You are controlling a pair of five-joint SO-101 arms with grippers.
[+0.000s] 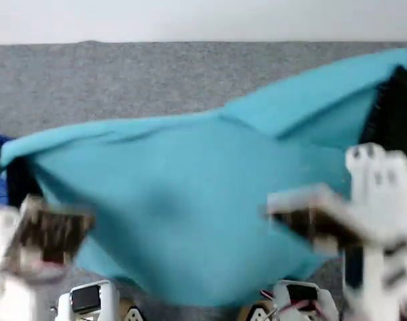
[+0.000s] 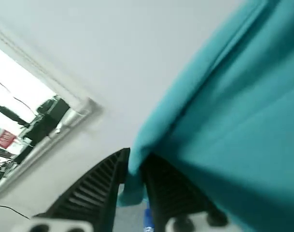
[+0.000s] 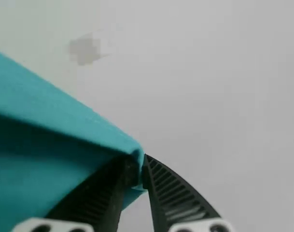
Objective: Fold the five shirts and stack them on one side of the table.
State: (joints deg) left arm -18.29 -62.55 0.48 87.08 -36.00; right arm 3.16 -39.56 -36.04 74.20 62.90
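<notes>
Two edges are pinched: the left gripper (image 2: 135,166) is clamped on a fold of the teal shirt (image 1: 190,200), the right gripper (image 3: 138,169) on a corner. Stretched between them above the counter (image 1: 156,73), it seems raised for spreading flat.

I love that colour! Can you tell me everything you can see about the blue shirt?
The shirt is plain teal, made of soft-looking cloth with no print. It is unfolded and held up over the grey table, spread wide and sagging in the middle. The left gripper pinches one edge, and the right gripper pinches a corner at the other end. A long fold runs across it near that end.
</notes>
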